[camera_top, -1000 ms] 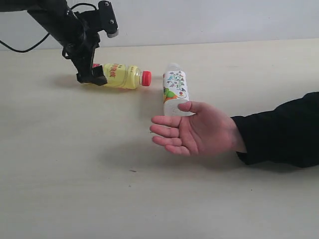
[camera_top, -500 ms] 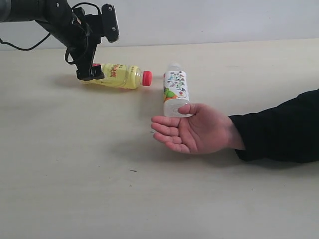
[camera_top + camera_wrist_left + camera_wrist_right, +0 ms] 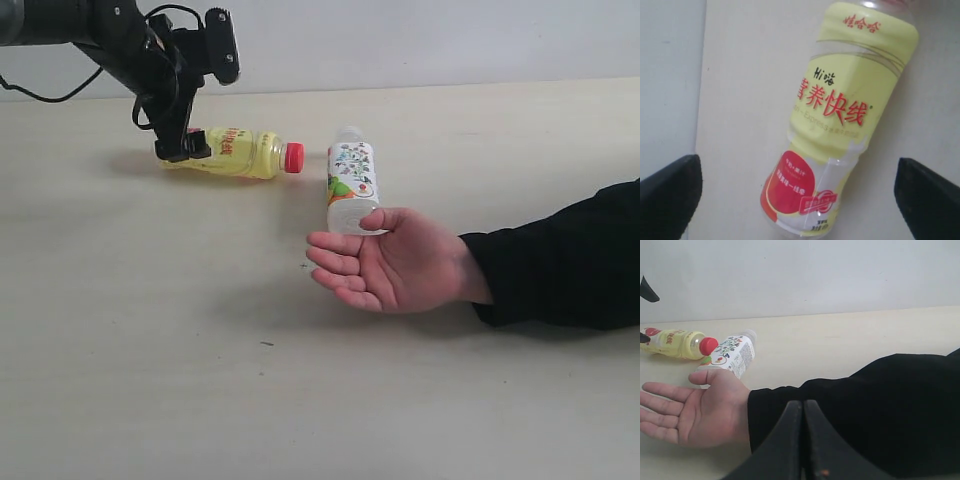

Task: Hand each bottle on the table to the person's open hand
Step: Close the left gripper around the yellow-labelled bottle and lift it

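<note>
— Which step are you on?

— The first pickup, I judge. My left end effector hangs over the base end of the yellow bottle. Its fingers are spread wide, one on each side of the body, with nothing clamped.

— Where does that bottle lie?

— On its side at the far left of the counter, with its red cap pointing right. A printed bottle lies near the middle, just behind the thumb of the open hand. The hand waits palm up, well apart from the yellow bottle.

— And your other arm?

— My right end effector has its fingers pressed together, empty, above the black sleeve.

— What does the next move call for?

— I lower until the fingers straddle the round body, then close squarely so it cannot roll away. After that I lift it and carry it right and nearer, into the palm. Neither bottle in view is delivered yet.
</note>
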Controlling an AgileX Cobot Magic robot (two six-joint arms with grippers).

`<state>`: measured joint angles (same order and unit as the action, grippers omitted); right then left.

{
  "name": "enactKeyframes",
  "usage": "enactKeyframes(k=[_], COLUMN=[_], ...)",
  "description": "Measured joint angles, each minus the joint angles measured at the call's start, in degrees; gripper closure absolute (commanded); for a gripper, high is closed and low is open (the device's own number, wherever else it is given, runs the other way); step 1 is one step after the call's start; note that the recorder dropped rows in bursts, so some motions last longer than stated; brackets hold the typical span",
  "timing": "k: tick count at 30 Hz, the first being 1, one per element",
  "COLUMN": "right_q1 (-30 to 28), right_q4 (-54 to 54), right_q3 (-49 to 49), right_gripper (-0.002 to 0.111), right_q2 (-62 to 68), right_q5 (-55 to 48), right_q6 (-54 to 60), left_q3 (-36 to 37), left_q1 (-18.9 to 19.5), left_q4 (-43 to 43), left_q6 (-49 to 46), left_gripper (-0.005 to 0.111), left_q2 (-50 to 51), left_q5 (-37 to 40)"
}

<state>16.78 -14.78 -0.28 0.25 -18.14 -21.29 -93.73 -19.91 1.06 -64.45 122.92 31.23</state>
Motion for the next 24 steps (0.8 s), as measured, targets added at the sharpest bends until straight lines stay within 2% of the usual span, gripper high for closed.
enactKeyframes(k=[8,24], right_q1=[0.00,0.00], right_q4=[0.00,0.00], right_q3=[0.00,0.00], right_gripper=[0.108,0.108], right_q2=[0.00,0.00], right_q5=[0.00,0.00], right_q6=[0.00,0.00], left_q3=[-0.02,-0.02], left_q1=[0.00,0.00], left_q4=[0.00,0.17], left_q6=[0.00,-1.81], left_gripper=[0.002,0.002], left_q2=[3.09,5.57], left_q5=[-0.53,-7.52])
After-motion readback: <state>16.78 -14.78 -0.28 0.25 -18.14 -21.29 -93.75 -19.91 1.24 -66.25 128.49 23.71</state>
